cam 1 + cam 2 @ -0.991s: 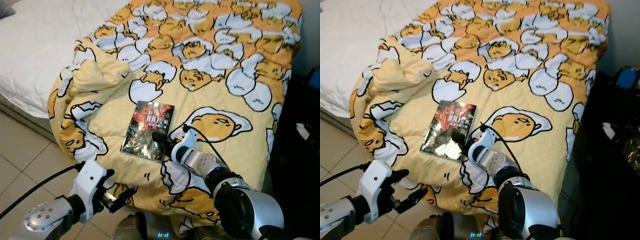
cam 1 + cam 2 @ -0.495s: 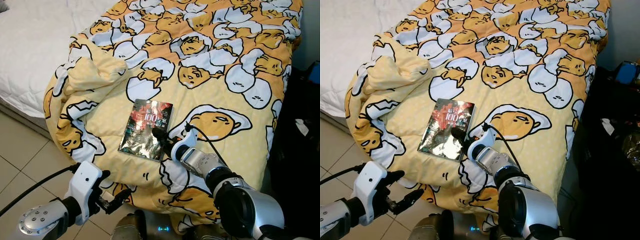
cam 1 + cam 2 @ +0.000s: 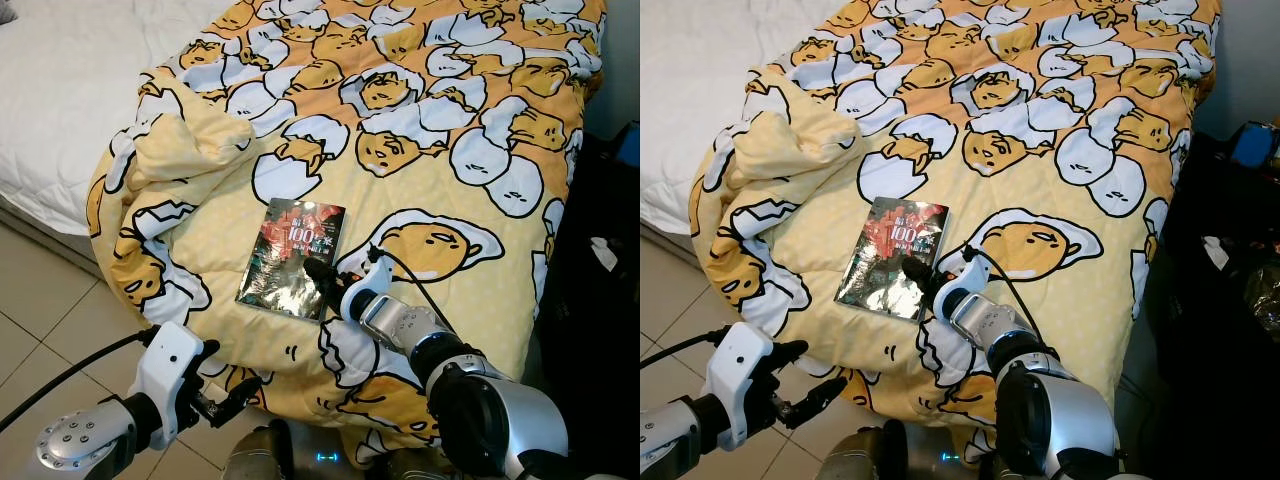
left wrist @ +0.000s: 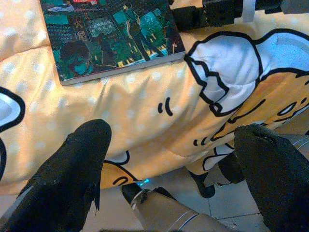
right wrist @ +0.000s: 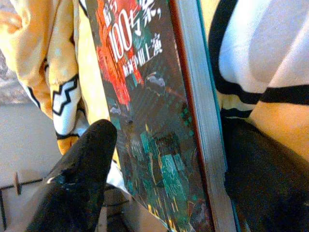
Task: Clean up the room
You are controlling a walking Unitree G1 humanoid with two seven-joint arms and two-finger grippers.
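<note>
where right claw [image 3: 318,280] straddles book [image 3: 292,257] edge, on blanket [image 3: 420,130]

Glossy book [image 3: 292,258], seemingly soft cloth quilt [image 3: 440,150]
</note>
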